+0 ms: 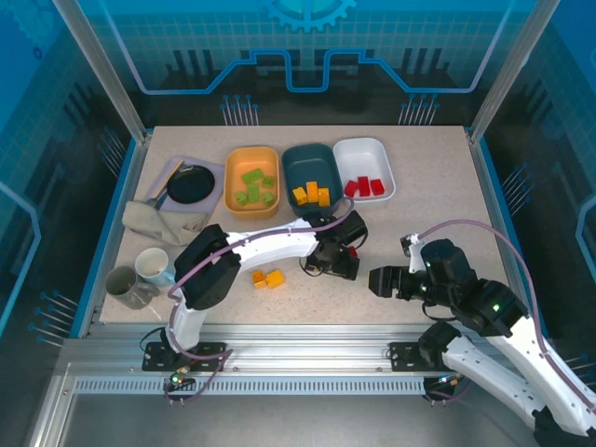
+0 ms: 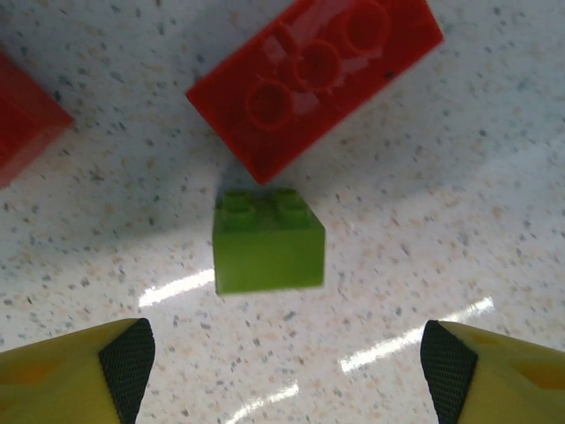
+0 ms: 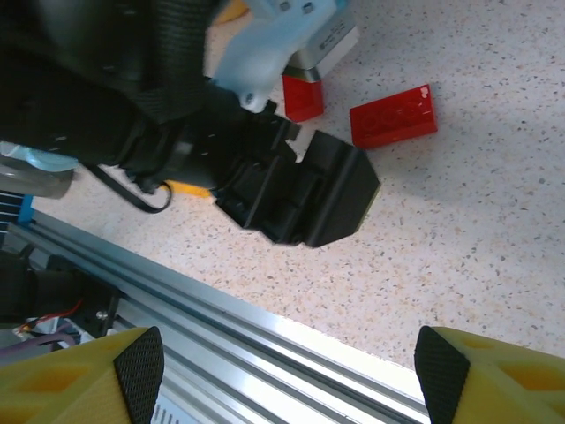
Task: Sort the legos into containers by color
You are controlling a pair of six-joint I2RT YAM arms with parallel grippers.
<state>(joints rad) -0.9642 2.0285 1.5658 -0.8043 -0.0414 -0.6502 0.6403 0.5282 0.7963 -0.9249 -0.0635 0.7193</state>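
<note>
In the left wrist view a small green lego (image 2: 267,240) lies on the speckled table just ahead of my open left gripper (image 2: 287,371), with nothing between the jaws. A long red lego (image 2: 313,75) lies beyond it and another red one (image 2: 22,119) at the left edge. From above, my left gripper (image 1: 337,259) is at mid-table below the containers. The orange container (image 1: 251,177) holds green legos, the teal one (image 1: 312,177) orange-yellow legos, the white one (image 1: 363,168) red legos. Two orange-yellow legos (image 1: 267,277) lie loose. My right gripper (image 1: 380,279) (image 3: 290,371) is open and empty over the table, right of my left one.
A lavender tray with a black dish (image 1: 191,182), a crumpled cloth (image 1: 154,222) and two mugs (image 1: 154,265) occupy the left side. The aluminium rail (image 3: 221,327) runs along the table's front edge. The left arm's black wrist (image 3: 291,190) sits close in front of my right gripper.
</note>
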